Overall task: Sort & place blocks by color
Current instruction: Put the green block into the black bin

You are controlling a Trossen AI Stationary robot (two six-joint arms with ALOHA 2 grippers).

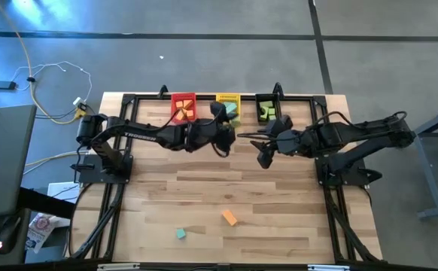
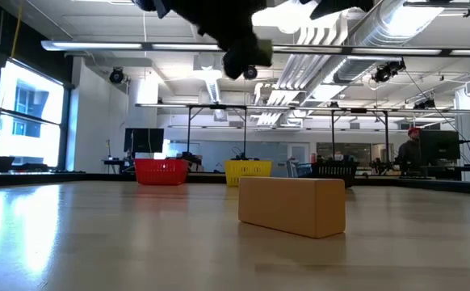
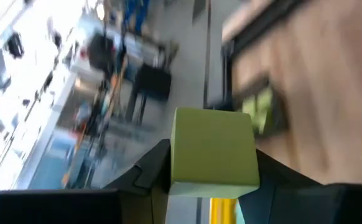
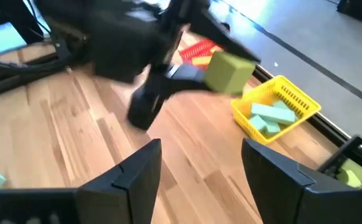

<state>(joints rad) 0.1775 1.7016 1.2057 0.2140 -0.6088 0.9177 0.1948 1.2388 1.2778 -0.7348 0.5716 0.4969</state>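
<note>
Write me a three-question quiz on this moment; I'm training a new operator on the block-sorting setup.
1. True or false: the left gripper is shut on a light green block.
2. Which bin holds teal blocks: A red, B yellow, C black?
3. Fill in: on the near part of the table, an orange block and a ___ block lie loose.

Key: 1 true. 2 B. 3 teal. The right gripper hangs open, holding nothing.
</note>
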